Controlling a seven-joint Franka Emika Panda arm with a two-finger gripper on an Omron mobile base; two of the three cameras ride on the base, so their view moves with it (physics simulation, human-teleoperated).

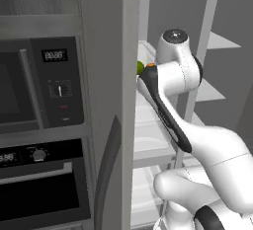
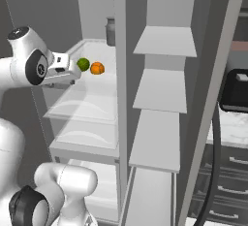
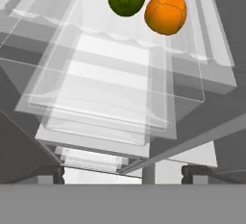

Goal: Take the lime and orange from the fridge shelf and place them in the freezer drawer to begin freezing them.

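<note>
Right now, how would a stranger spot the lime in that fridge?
Look inside the open fridge's left column, at the translucent glassy shelf with a pale raised rim. Two small smooth balls sit side by side there; the yellow-green lime lies left of the bright orange one.

Arm raised, bent forward; end effector [image 3: 123, 174] empty, fingers apart.

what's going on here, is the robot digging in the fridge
Yes. The white arm is reaching into the open fridge toward the lime and the orange, which sit side by side on a translucent fridge shelf. The claw is open with nothing in it and is short of both fruits, so neither has been picked up yet. A dark jar stands further back.
</note>
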